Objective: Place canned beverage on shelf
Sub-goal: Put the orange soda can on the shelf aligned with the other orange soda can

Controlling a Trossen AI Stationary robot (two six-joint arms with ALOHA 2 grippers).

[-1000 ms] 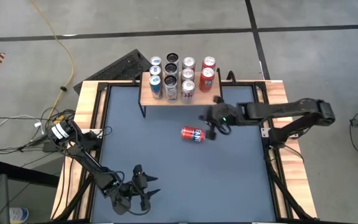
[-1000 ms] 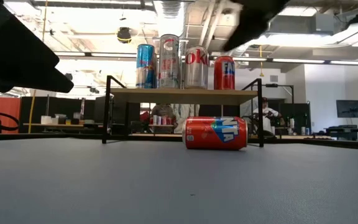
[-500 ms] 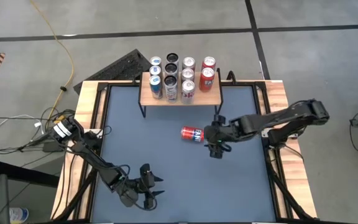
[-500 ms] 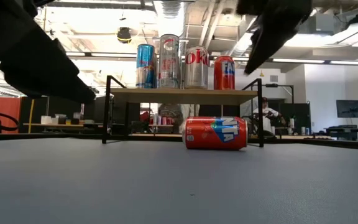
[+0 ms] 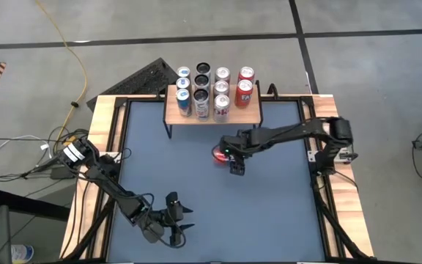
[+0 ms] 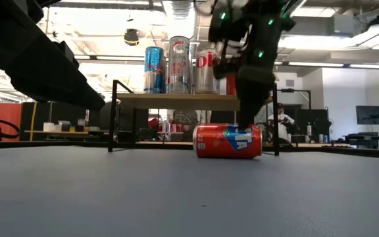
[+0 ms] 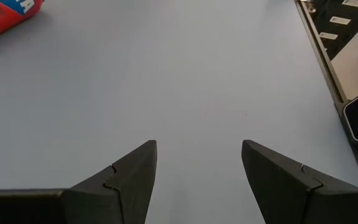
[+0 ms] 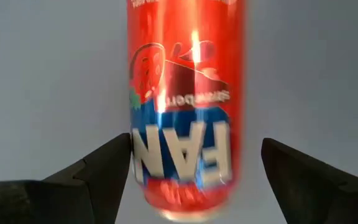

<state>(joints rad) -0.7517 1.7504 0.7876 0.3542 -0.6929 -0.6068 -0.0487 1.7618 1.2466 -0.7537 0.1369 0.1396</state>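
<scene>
A red Fanta strawberry can lies on its side near the centre of the blue-grey worktop, a little below the shelf in the high view. The right tool hangs directly over the can. In the right wrist view its two dark fingers stand wide apart, one on each side of the can, with a gap showing between the right-hand finger and the can's wall, so nothing is gripped. In the low view the right tool comes down from above onto the can, just in front of the shelf.

The wooden-topped shelf sits at the upper middle of the high view, carrying upright cans in rows, among them blue, silver and red ones.

The left tool waits at the lower left of the high view, well apart from the can. Its fingers are partly spread over bare worktop and hold nothing.
</scene>
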